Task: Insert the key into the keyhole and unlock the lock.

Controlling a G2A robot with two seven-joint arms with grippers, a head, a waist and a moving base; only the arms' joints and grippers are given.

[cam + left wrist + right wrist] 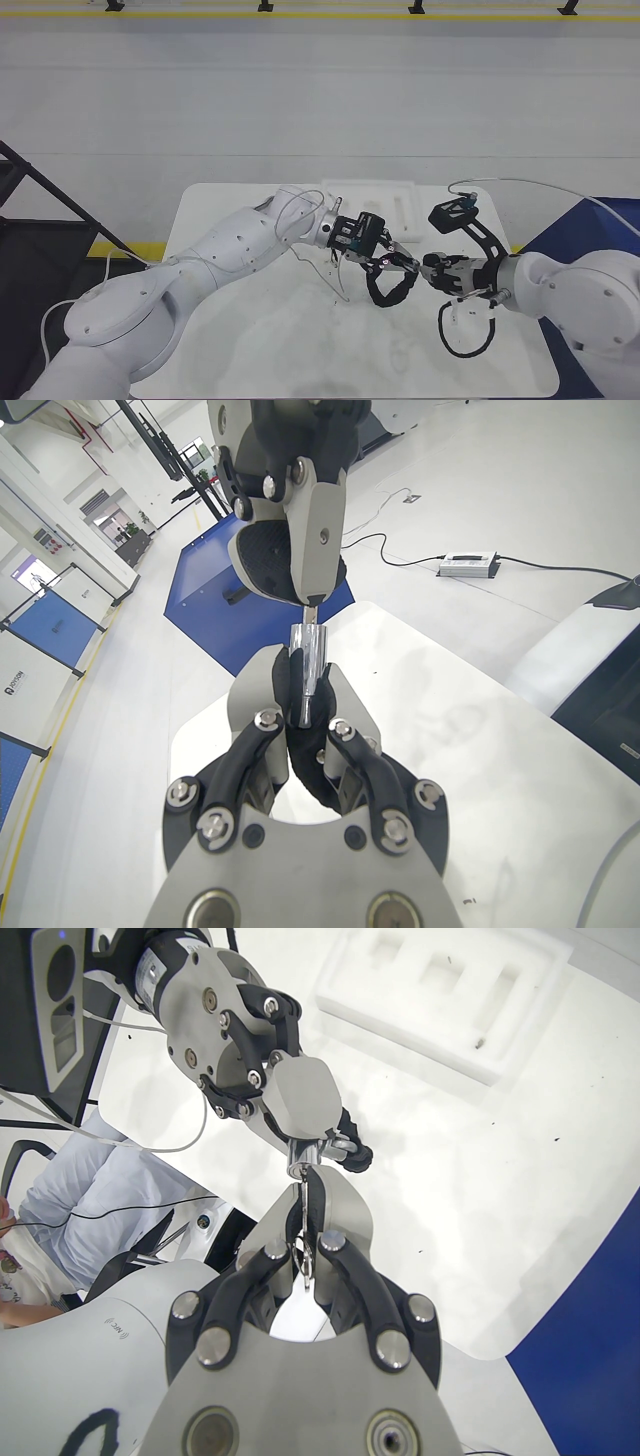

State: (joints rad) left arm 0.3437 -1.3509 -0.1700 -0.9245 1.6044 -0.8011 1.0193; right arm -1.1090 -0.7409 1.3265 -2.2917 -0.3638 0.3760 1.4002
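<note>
Above the white counter (300, 350), the left hand (306, 672) is closed on the short chrome cylinder lock (308, 650). Its pads are clamped around the narrower lower barrel, so the keyhole end sticks out free. The lock's black sheathed cable (356, 1154) loops down beneath it. Just to the right, the small flat silver key (303, 1208) meets the keyhole face end-on, its tip at or just inside the slot; how deep, I cannot tell. The right hand (306, 1193) is pinched tight on the key's bow, with a thin wire ring (304, 1252) dangling behind. Both pieces look rigid, light and slick. Polished metal may twist in the pads, so the barrel wants a firm hold while the key's flat faces take the turning. A white foam tray (345, 195) with rectangular recesses lies on the counter behind.
</note>
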